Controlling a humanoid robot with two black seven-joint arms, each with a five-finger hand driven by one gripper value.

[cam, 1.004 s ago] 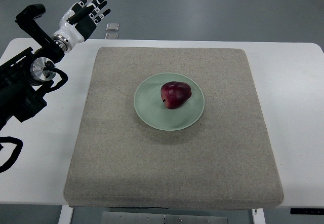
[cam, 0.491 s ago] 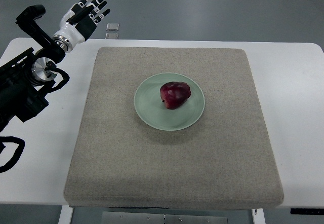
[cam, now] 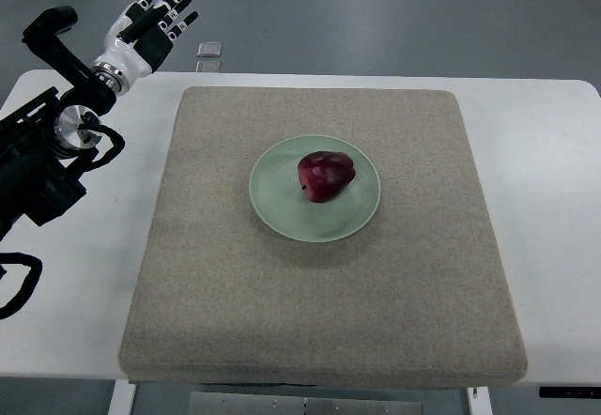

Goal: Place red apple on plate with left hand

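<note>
The white counter [cam: 563, 246] fills most of the frame, with grey floor showing along the top. On it lies a large grey mat [cam: 235, 293], square with rounded corners, covering the middle of the counter. At the mat's centre sits a pale green plate [cam: 282, 208], round and shallow. The apple [cam: 326, 176], dark red, rests on the plate, a little up and right of the plate's middle and well inside its rim.

The left arm [cam: 42, 152], black and cabled, enters from the left edge. Its robot hand [cam: 143, 21] is raised in the upper left of the frame, beyond the counter's far edge, fingers [cam: 167, 0] spread and straight, holding nothing. The right arm is out of view.

The apple lies well apart from the robot hand, toward the lower right of it, across the mat's upper left corner. The apple is roughly round, with no clear long axis. With the fruit on the plate and the hand empty and clear, the placing looks finished.
</note>
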